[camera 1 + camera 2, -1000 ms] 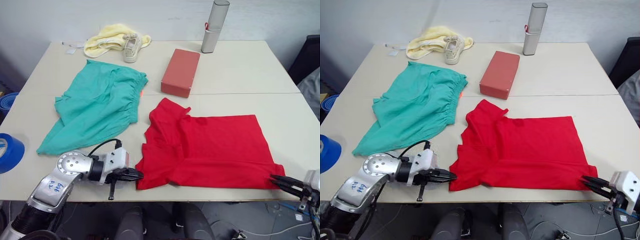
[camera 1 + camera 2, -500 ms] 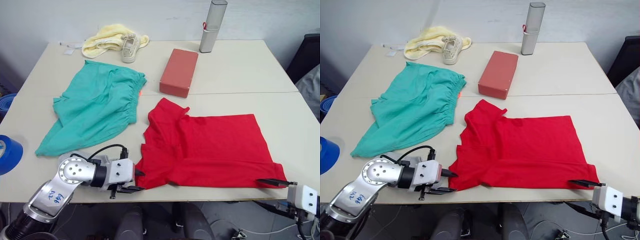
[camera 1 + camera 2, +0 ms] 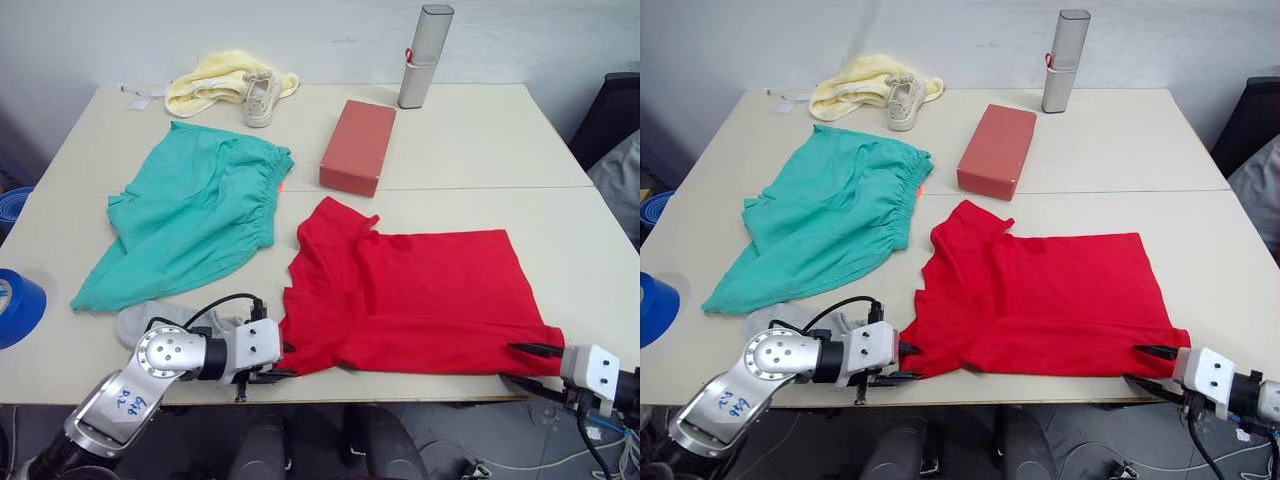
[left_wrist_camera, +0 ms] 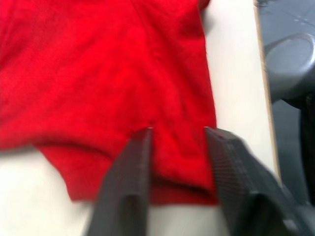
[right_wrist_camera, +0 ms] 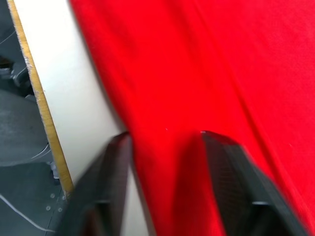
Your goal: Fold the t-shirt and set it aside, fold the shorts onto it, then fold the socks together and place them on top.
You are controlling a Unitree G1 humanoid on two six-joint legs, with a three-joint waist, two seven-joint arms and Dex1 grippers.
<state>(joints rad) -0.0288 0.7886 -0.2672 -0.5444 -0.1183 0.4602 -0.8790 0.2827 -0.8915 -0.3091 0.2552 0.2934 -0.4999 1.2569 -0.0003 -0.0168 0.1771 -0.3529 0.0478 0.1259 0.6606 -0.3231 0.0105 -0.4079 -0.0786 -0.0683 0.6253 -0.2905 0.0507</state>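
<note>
Bright red cotton t-shirt (image 3: pixel 420 295) flat on beige tabletop (image 3: pixel 480 130) (grey wall behind), left gripper (image 3: pixel 280 361) and right gripper (image 3: pixel 528 366) open astride its near corners

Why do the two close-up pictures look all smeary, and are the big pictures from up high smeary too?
In the left wrist view the fingers and the t-shirt have soft, smeared edges, likely from motion; the right wrist view is just as smeary on its fingers and the cloth. The left eye and right eye views are crisp, with even light and only faint shadows on the table.
</note>
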